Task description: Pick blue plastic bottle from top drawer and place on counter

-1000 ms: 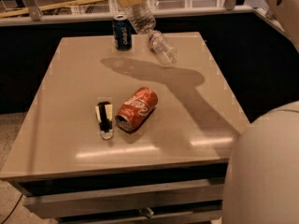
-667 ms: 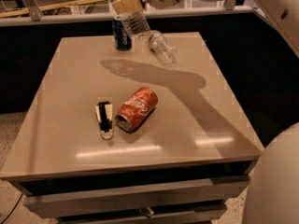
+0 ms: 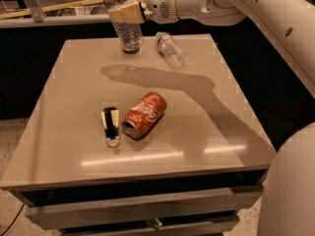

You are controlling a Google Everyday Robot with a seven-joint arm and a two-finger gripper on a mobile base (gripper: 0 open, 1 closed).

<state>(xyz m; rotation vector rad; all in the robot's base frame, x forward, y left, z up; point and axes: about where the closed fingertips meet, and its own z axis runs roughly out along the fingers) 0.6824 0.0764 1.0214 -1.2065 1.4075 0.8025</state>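
- The tool is clamped around the clear bottle, holding it upright at the far edge of the surface.
- A second bottle lies just beside it.
- A red can lies on its side mid-surface.

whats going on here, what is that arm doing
The robot arm's tool is clamped on the plastic bottle, holding it upright at the far edge of the counter; whether it touches down is unclear. A second bottle and a red can lie on their sides on the counter.
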